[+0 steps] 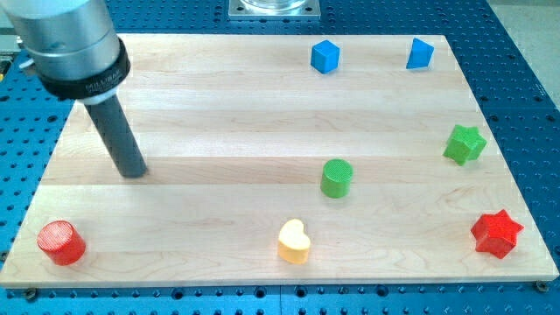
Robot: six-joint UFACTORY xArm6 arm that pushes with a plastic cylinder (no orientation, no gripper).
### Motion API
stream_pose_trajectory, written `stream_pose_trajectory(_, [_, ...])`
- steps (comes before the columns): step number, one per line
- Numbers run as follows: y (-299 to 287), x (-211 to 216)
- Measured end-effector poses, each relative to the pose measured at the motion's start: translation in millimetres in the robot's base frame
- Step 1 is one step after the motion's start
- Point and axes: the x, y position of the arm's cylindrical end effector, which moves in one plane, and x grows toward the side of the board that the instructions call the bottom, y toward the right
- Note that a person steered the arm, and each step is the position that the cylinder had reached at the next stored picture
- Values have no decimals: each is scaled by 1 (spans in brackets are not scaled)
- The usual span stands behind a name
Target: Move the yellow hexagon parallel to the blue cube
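A blue cube (325, 57) sits near the view's top, right of centre. A second blue block (420, 53), wedge-like, sits near the top right. The only yellow block (294, 241) in sight is heart-shaped and sits near the view's bottom, at centre; I see no yellow hexagon. My tip (134, 171) rests on the board at the view's left, far from the yellow block and the blue cube, touching no block.
A green cylinder (337, 178) stands just above and right of the yellow block. A green star (464, 144) is at the right edge, a red star (497, 233) at the bottom right, a red cylinder (60, 242) at the bottom left. The wooden board (219, 105) ends at blue perforated table.
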Motion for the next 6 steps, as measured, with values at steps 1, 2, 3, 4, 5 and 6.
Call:
stream_pose_trajectory(1, [-15, -46])
stream_pose_trajectory(2, [-23, -50])
stream_pose_trajectory(3, [-56, -50])
stream_pose_trajectory(4, [-60, -50])
stream_pose_trajectory(5, [-60, -70])
stream_pose_trajectory(6, [-60, -132])
